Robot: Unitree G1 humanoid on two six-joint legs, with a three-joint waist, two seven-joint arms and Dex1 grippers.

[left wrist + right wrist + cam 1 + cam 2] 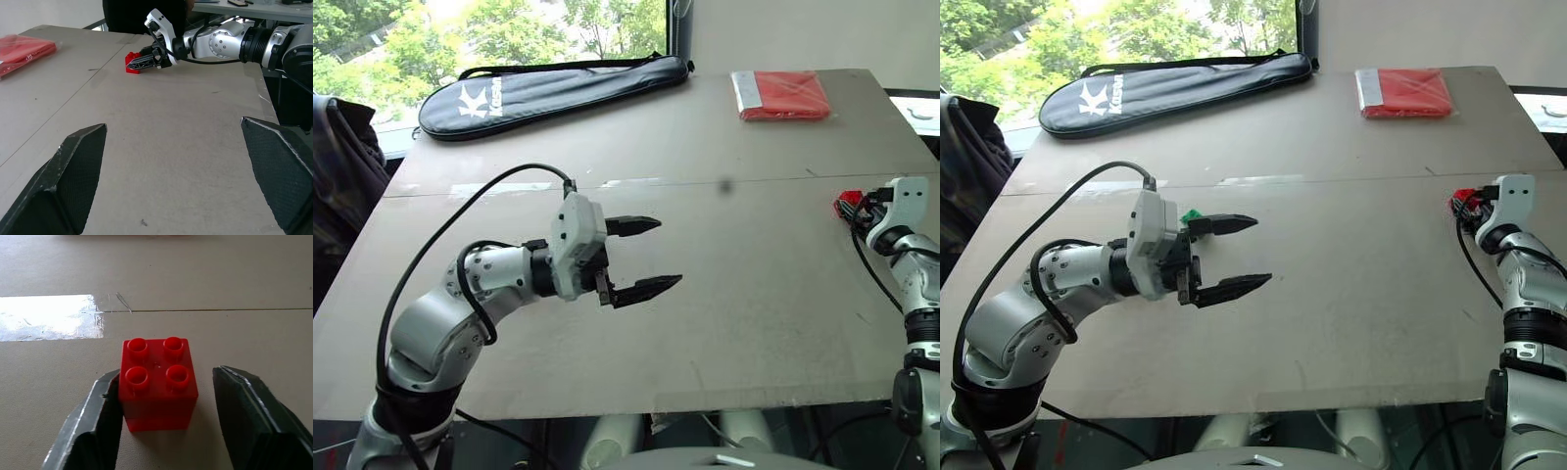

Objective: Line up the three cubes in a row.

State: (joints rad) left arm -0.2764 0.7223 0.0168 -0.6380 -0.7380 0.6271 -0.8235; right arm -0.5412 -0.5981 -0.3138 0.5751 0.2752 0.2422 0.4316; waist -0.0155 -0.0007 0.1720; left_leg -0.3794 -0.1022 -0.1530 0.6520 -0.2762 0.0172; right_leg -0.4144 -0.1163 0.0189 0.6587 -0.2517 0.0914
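We see the red cube [157, 382] standing studs-up on the table [744, 294], near its right edge at about three o'clock from the table's middle. It sits between the two fingers of the right gripper [164, 416]: one finger [95, 426] touches its side, while the other stands a little apart from it, so the gripper is narrowed around the cube without a full pinch on it. From the left wrist camera, the same gripper reaches in low over the table with the red cube [131, 62] at its fingertips.

A green cube [1192, 215] peeks out just behind the left gripper [1230, 255], which hangs above the table's left-middle with its fingers spread wide and nothing between them.

At about one o'clock lies a flat red packet [781, 95], and at eleven o'clock a dark racket bag [548, 90] lies along the far edge.
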